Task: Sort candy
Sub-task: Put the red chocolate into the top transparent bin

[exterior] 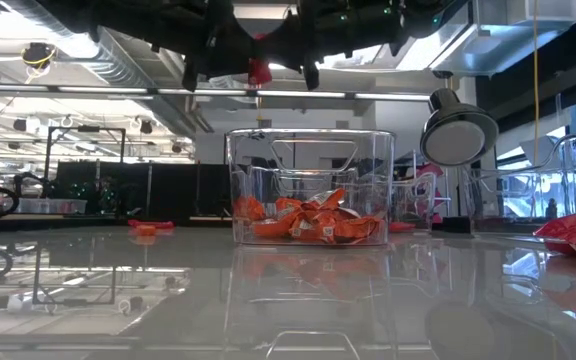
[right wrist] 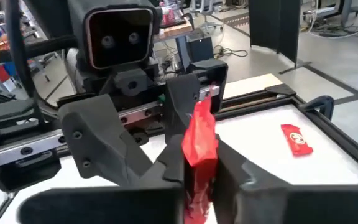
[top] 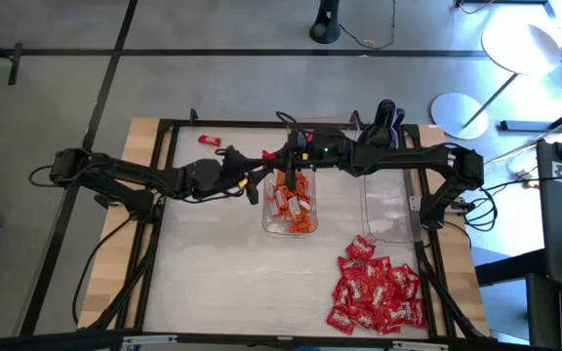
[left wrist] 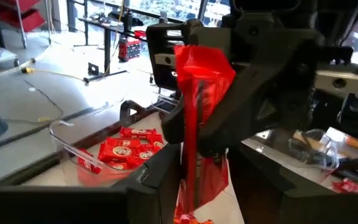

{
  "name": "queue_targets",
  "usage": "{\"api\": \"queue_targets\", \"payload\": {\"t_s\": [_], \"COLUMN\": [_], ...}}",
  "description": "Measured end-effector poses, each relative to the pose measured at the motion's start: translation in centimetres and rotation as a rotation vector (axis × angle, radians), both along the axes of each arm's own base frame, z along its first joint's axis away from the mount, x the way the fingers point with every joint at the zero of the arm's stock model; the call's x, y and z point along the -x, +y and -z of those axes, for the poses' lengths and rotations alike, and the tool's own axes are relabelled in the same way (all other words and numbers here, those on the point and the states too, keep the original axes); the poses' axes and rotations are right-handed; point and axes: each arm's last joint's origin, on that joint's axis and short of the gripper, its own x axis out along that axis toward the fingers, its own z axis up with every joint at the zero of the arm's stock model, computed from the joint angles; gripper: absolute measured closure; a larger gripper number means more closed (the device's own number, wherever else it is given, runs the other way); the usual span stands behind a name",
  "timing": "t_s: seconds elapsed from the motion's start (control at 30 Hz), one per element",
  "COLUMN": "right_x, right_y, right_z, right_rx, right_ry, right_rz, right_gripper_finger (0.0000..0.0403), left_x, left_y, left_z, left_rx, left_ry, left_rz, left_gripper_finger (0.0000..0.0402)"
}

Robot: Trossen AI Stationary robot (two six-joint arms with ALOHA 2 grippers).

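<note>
Above the clear tray point(top: 290, 207) of orange and red sweets, I have both grippers meeting over one red candy wrapper point(left wrist: 199, 118). My left gripper point(left wrist: 188, 174) is opening its fingers to let go of the wrapper, which stands upright between them. My right gripper point(right wrist: 201, 180) pinches the same wrapper from the opposite side, fingers shut on its other end.

From the low view I see only the wrapper hanging under the dark fingers, directly over the tray. My overhead view adds a second clear tray point(top: 390, 210) off beyond the right fingers, a heap of red candy point(top: 377, 292) well below it near the tabletop point(top: 213, 273) corner, and one stray red sweet point(top: 209, 140) behind the left fingers. Behind the pale, glossy tabletop lies an open workshop with ceiling lights and a lamp point(exterior: 458, 135).
</note>
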Motion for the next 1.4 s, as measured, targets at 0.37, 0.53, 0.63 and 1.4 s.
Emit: {"api": "queue_targets", "payload": {"t_s": [0.37,0.53,0.63,1.4], "right_x": [0.1,1.4,2.7,8.4], "right_y": [-0.1,-0.7,-1.7,-11.9], "right_z": [0.1,-0.9,-1.6,4.5], "right_rx": [0.032,0.082,0.126,0.05], "right_ry": [0.021,0.054,0.109,0.664], "right_rz": [0.0,0.032,0.101,0.438], "right_gripper_finger": [0.037,0.0375,0.0373,0.037], "left_x": [0.0,0.2,0.5,1.1], "left_y": [0.3,0.3,0.3,0.4], "left_z": [0.1,0.3,0.6,2.4], "left_rx": [-0.025,-0.023,-0.015,0.053], "left_ry": [0.024,0.063,0.109,0.283], "left_rz": [0.015,0.015,0.014,-0.022], "left_gripper_finger": [0.0177,0.0154,0.0153,0.0153]}}
